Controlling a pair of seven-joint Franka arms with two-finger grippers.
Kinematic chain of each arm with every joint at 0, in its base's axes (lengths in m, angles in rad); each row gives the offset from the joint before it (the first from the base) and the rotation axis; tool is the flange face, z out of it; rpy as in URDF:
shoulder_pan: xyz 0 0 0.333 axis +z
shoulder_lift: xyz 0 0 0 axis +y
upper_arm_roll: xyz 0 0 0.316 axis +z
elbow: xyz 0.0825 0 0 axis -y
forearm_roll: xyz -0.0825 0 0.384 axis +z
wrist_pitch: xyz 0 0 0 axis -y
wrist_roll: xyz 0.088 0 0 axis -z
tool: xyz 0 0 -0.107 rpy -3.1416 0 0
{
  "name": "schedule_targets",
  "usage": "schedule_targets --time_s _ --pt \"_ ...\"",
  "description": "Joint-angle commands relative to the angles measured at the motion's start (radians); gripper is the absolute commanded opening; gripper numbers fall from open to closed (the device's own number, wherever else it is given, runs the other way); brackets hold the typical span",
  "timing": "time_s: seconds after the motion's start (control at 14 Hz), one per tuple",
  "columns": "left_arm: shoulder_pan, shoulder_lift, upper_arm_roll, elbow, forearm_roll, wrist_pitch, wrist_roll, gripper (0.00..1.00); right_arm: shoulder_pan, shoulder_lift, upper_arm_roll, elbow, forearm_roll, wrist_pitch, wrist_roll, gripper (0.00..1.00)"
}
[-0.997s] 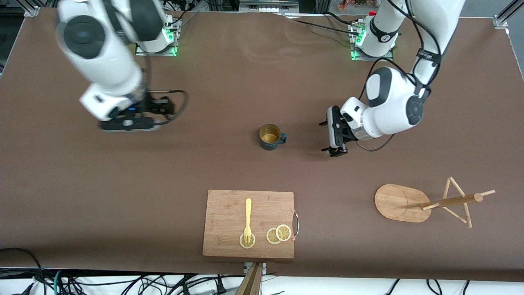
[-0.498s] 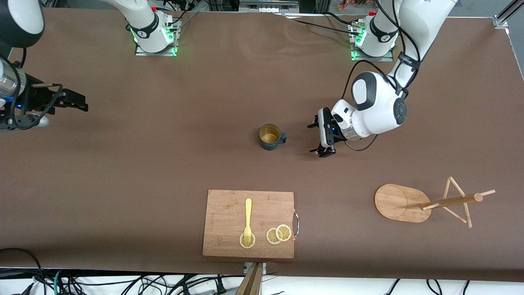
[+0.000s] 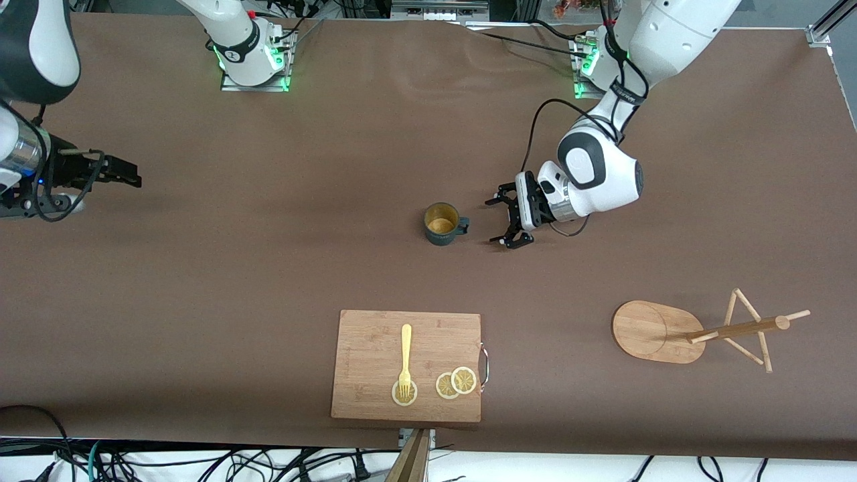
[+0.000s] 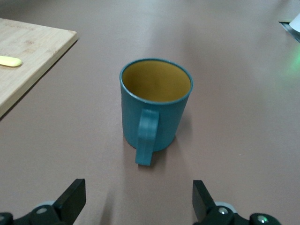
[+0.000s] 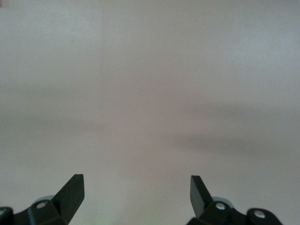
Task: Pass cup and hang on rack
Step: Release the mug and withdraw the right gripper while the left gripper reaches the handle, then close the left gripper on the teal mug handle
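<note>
1. Cup [image 3: 442,224] upright on tabletop [image 3: 268,268] near centre, handle at 3 o'clock toward the left arm's end
2. Left hand [image 3: 503,221] low, just beside cup handle at 3 o'clock, not touching; fingers [image 4: 72,199] spread wide, nothing held
3. Right hand [image 3: 127,175] at the right arm's end of tabletop, waiting, fingers apart, empty
4. Rack [image 3: 696,332] at 4 o'clock from cup, well apart
5. Cutting board [image 3: 375,348] at 6 o'clock from cup, nearer the front camera
</note>
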Motion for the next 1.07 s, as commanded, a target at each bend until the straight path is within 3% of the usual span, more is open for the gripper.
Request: schedule_targets --time_s 0.0,0.28,0.85,1.0 --pt "-0.010 0.066 -0.007 0.020 -0.175 0.013 0.185 1.00 -0.059 -0.118 0.087 -0.017 -0.017 -0.037 0.032 1.00" --pt "-0.017 0.102 -0.009 0.062 -0.210 0.009 0.219 1.00 -0.065 -0.129 0.055 0.069 0.017 -0.125 0.035 1.00" --pt "-0.065 0.113 -0.009 0.096 -0.314 0.011 0.294 1.00 -0.063 -0.093 0.029 0.071 0.028 -0.039 0.043 1.00" --pt "-0.079 0.113 -0.010 0.089 -0.407 0.011 0.366 1.00 -0.057 -0.072 0.033 0.074 0.051 -0.027 0.046 1.00"
